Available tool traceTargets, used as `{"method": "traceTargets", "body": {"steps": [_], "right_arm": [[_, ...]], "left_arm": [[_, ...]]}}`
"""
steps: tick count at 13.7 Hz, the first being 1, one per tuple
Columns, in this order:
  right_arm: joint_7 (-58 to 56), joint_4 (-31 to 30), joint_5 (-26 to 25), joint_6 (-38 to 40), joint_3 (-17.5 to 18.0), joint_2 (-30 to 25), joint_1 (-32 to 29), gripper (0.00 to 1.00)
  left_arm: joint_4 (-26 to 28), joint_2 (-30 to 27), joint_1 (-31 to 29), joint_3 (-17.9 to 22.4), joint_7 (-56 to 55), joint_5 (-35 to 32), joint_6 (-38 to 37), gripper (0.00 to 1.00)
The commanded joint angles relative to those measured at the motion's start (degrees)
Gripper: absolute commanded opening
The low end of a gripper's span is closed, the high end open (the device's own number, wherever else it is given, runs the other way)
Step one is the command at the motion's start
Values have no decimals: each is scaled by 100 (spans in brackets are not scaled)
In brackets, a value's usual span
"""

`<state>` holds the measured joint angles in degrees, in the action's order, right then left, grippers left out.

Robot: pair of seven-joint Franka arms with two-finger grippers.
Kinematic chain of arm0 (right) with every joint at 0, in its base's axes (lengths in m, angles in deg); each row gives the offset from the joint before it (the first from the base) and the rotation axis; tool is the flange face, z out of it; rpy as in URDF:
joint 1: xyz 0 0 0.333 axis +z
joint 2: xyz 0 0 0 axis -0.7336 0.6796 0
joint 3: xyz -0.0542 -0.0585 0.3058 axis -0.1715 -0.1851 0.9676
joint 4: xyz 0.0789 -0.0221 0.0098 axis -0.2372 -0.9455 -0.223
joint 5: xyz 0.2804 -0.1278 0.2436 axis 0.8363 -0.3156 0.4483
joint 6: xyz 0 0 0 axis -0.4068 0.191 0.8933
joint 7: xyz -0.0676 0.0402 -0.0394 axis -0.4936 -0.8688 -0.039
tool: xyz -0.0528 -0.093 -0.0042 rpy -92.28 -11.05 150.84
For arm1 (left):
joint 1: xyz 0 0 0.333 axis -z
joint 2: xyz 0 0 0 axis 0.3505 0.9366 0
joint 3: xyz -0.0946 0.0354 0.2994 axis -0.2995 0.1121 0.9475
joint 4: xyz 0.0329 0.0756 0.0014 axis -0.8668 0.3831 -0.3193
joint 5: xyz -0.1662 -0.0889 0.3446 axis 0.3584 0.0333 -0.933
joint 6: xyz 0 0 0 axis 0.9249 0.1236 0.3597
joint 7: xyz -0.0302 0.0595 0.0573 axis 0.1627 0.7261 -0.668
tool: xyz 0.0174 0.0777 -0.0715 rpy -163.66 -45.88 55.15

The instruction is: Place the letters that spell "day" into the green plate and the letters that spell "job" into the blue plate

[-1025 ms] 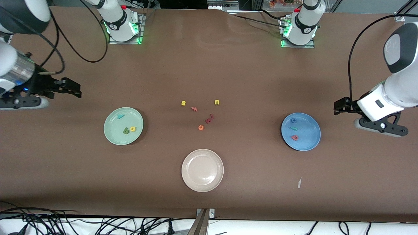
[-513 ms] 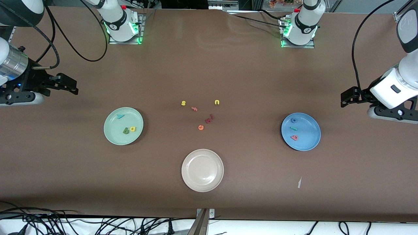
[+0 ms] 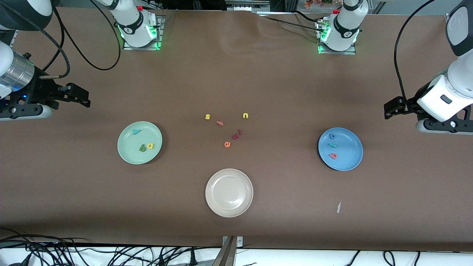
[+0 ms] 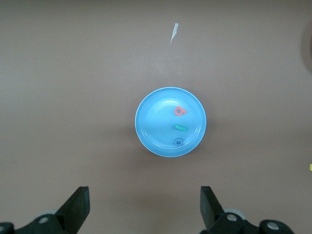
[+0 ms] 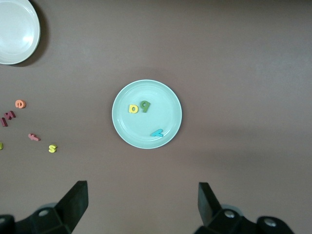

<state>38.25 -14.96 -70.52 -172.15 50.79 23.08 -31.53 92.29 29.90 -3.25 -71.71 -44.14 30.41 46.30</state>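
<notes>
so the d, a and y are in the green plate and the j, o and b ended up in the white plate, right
Not quite. The j, o and b lie in the blue plate, as the front view and the left wrist view show. The white plate holds no letters. The d, a and y are in the green plate, as you said.

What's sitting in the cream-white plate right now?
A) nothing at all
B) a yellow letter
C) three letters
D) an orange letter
A: the white plate shows only bare surface, while the loose letters, like the orange e, lie on the table farther from the front camera.
</notes>
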Motion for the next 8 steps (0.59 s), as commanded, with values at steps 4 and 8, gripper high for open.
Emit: {"method": "traceTargets", "body": {"steps": [4, 8], "right_arm": [[-4, 167, -39, 78, -7, 50, 7, 100], [-4, 167, -39, 78, -7, 50, 7, 100]], "left_arm": [[-125, 35, 31, 86, -19, 99, -273, 100], [-125, 53, 5, 86, -28, 117, -273, 100]]}}
